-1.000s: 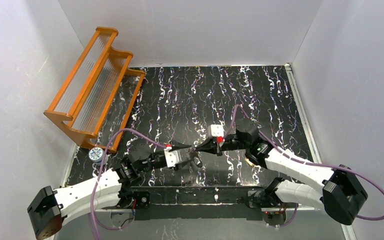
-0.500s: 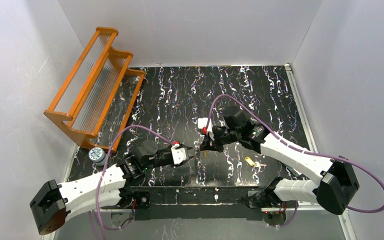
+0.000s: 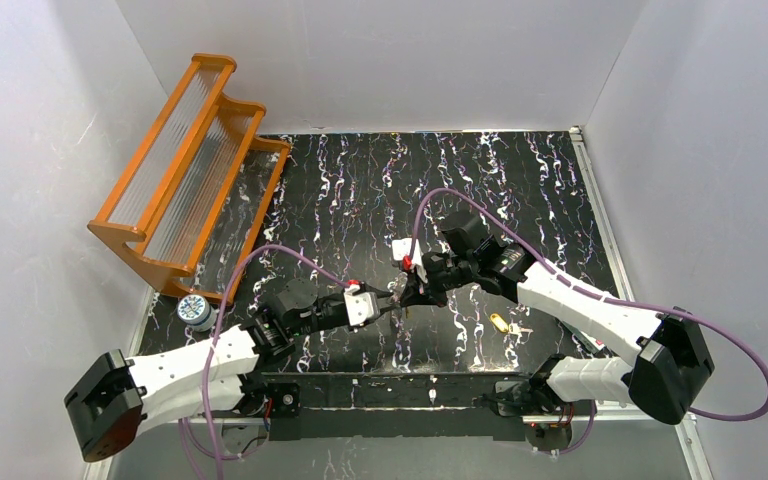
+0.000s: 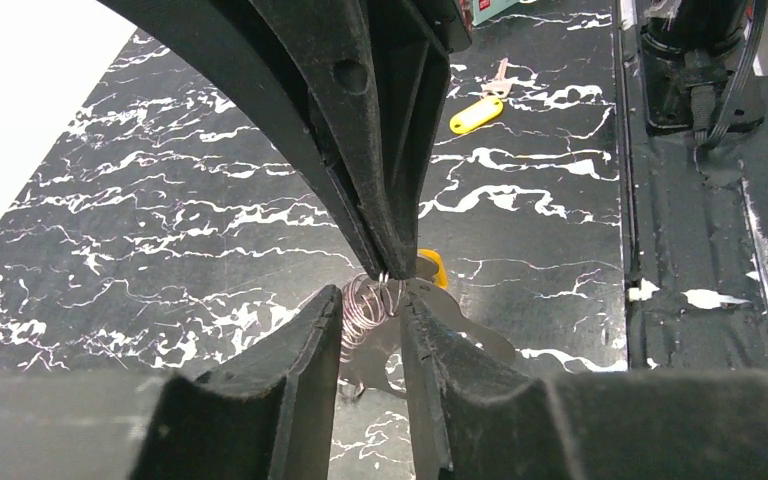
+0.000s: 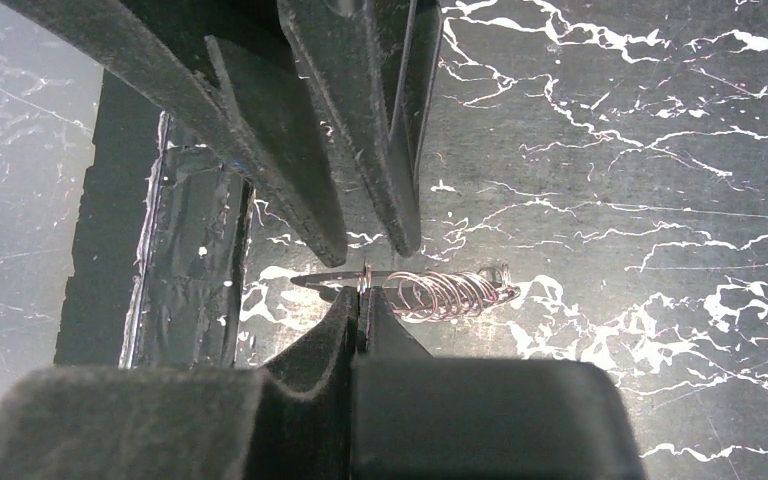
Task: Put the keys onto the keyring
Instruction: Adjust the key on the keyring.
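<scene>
Silvery wire coiled like a stretched spring forms the keyring (image 5: pixel 445 292). The black right fingers (image 5: pixel 325 335) are pressed flat together on one end turn of it, with no gap left between them. In the left wrist view the coil runs from that pinch into the narrow slot between the black left fingers (image 4: pixel 300 350), which flank it on both sides; whether they actually press on the wire cannot be told. Just beside the coil, half hidden behind a right fingertip, is a first key (image 4: pixel 431 266), tiny, with only its yellow-orange plastic head showing. Whether it is threaded on the wire cannot be told. All of this is held over the black, white-veined table (image 3: pixel 360 190), well apart from the orange wooden rack with ribbed clear panels (image 3: pixel 185 165) and nearer the arms' bases than the rack is. A second key (image 3: pixel 500 323), with a yellow-orange head and a short silver blade, lies flat on the table farther from the rack than the keyring, apart from both pairs of fingers. A small round white-and-blue disc (image 3: pixel 193 308) sits just beside the rack's near foot. The white left arm reaches in from the rack's side and the white right arm from the opposite side, each trailing a purple cable.
</scene>
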Tool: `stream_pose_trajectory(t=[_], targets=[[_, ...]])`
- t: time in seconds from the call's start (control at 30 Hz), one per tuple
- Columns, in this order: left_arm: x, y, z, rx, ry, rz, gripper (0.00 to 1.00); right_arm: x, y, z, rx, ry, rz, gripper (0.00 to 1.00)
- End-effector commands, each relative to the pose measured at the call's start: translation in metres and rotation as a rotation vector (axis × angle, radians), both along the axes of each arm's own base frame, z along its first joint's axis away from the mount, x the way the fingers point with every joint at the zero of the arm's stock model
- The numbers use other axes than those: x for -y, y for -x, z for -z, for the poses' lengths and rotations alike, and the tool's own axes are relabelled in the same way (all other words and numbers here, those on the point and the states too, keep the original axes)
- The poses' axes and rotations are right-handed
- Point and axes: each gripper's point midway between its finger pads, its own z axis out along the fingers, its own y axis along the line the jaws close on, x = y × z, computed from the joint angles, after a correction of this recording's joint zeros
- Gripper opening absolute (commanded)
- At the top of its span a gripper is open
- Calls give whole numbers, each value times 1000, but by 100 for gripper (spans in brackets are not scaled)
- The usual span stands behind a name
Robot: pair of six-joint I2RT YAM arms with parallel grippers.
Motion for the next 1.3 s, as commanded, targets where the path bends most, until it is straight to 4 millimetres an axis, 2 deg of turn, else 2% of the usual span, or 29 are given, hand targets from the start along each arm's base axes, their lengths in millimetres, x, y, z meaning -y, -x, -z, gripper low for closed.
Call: stream_pose_trajectory(t=[0.0, 0.27, 0.67, 0.8, 0.97, 1.03, 1.1, 1.17, 1.27], targets=[[6, 0, -8, 8, 29, 12, 23, 4, 5, 5, 8, 14, -15, 1], [14, 4, -2, -13, 8, 59, 12, 4, 4, 3, 14, 7, -14, 1], [19, 4, -7, -24, 15, 72, 11, 5, 4, 7, 11, 13, -11, 1], [20, 3, -3, -35, 7, 67, 0, 4, 4, 6, 13, 8, -13, 1], [19, 2, -7, -36, 21, 56, 0, 6, 4, 9, 14, 15, -10, 1], [18, 2, -9, -37, 28, 50, 12, 5, 4, 9, 16, 12, -8, 1], [18, 2, -11, -38, 36, 48, 17, 5, 4, 8, 18, 8, -7, 1], [18, 2, -11, -41, 38, 47, 16, 4, 3, 7, 19, 7, -5, 1], [19, 1, -9, -49, 36, 49, 9, 4, 3, 7, 20, 4, -6, 1]])
